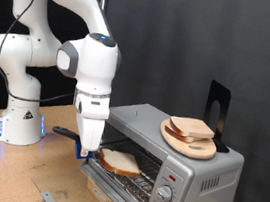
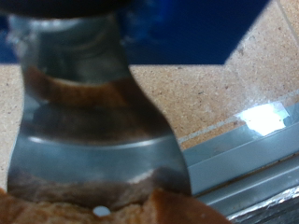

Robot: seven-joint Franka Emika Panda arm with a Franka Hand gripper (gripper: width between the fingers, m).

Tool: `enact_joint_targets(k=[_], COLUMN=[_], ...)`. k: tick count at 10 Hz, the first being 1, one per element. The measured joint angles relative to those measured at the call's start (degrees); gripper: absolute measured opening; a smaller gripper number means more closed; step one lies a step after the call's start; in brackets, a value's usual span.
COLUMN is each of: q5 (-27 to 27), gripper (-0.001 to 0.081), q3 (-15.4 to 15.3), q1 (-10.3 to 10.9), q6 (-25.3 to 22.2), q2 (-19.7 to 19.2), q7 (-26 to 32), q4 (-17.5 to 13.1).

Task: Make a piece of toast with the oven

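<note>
The silver toaster oven [image 1: 194, 168] stands on the wooden table with its glass door [image 1: 113, 184] dropped open. My gripper [image 1: 86, 152] is at the oven's open front, on the exterior view's left side. It is shut on a spatula at the edge of the piece of toast [image 1: 119, 161], a pale slice with a brown crust lying on the rack. In the wrist view a metal spatula blade fills the middle. The slice's crust [image 2: 173, 207] shows at the blade's tip, and the door's metal edge [image 2: 238, 159] is beside it.
A round wooden plate [image 1: 186, 143] with two more bread slices [image 1: 192, 129] sits on top of the oven. A black stand [image 1: 218, 105] rises behind it. Two round knobs [image 1: 165, 196] are on the oven's front. The robot base [image 1: 19, 120] is at the exterior view's left.
</note>
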State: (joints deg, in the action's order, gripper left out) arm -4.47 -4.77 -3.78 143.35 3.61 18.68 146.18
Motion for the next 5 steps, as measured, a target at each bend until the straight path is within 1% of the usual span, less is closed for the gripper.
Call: enact_joint_targets(k=[5], q5=[2.53], gripper=[0.0391], q3=[0.47], q1=[-0.04], q6=[1.65], q2=[0.84], q7=[0.56], q4=[1.96])
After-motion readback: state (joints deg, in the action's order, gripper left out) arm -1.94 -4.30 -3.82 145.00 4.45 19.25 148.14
